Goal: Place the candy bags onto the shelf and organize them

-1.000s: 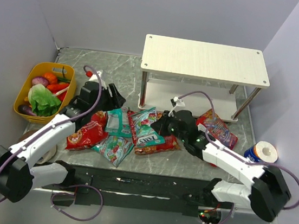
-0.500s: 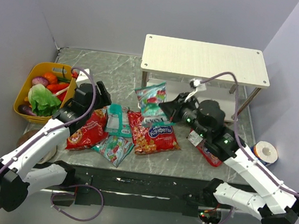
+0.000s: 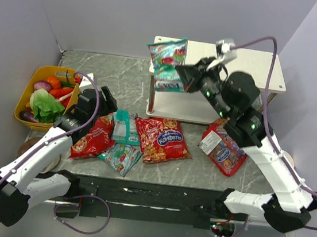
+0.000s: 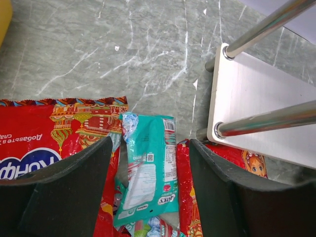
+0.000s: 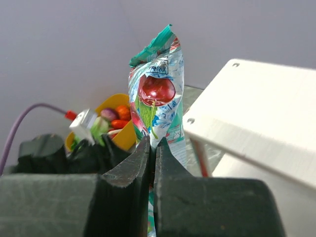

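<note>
Your top view looks down on the table [image 3: 123,74] from high at its near edge; your left wrist view looks straight down, close. Your right wrist view faces sideways; all three share the shelf [image 3: 199,49].

Plain lavender-grey walls [image 3: 102,13] enclose a grey marbled tabletop [image 3: 123,74] under even light.

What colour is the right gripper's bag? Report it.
The candy bag is teal-green with a red fruit picture; clearest in right wrist view.
</note>
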Robot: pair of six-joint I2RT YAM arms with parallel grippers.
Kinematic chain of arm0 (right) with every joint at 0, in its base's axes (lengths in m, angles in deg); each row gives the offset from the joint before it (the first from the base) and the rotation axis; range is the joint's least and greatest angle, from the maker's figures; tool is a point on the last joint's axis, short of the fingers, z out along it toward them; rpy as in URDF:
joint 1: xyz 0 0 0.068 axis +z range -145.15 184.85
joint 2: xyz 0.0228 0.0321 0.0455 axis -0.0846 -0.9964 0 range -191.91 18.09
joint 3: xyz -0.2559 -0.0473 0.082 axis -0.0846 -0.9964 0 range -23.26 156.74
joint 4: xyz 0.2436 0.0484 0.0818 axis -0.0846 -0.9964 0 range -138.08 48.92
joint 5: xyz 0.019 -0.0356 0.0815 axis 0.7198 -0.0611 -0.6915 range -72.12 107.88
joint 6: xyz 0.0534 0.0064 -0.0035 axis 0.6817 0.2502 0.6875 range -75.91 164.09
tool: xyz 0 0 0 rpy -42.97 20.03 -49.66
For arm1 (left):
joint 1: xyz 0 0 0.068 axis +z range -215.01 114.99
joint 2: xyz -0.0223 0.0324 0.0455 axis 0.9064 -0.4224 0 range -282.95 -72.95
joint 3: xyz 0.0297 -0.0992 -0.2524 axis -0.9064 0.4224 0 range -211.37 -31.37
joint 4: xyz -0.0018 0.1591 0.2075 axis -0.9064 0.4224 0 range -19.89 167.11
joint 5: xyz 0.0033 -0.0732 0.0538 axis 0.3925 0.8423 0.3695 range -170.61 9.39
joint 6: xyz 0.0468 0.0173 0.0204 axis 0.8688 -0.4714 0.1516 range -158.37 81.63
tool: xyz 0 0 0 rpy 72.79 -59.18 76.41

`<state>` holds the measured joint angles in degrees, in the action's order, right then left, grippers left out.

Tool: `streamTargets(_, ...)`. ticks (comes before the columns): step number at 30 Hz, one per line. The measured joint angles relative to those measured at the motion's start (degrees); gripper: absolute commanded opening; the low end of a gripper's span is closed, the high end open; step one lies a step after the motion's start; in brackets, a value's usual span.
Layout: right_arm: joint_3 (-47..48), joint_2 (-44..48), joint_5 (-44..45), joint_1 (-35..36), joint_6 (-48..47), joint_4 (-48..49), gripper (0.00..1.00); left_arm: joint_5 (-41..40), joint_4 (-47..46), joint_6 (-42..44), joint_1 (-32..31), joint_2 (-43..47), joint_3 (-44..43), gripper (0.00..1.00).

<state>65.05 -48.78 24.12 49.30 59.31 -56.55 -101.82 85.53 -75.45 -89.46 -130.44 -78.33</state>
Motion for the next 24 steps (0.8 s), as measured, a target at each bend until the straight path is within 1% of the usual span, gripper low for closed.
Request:
streamTargets(3,7.58,-5.42,-0.92,-2.97,-0.81,-1.75,0.0,0.96,0.11,-0.02,-0.02,0.02,0.0,0.7)
streamTargets(5,10.69,-8.39,-2.49,-6.05,-0.31,-1.75,0.0,1.7,0.2,-0.02,-0.02,0.02,0.0,0.7)
streamTargets(11,15.02,-16.33,-9.92,-16.09,5.53,-1.88,0.0,3.63,0.52,-0.02,-0.02,-0.63,0.0,0.7)
streamTargets(15,17.94,-22.29,-15.54,-21.03,10.47,-2.78,0.0,4.48,0.94,-0.07,-0.02,-1.6,0.0,0.7)
streamTargets(19,21.44,-28.11,-20.87,-24.15,14.34,-5.22,0.1,4.9,1.38,-0.22,-0.02,-1.7,0.0,0.71)
streamTargets(22,21.53,-29.97,-23.23,-24.85,15.93,-6.73,0.15,4.9,1.55,-0.22,-0.02,-1.73,0.0,0.71)
streamTargets(24,21.68,-30.84,-24.57,-25.24,16.94,-7.65,0.17,4.87,1.66,-0.22,0.0,-1.79,0.0,0.71)
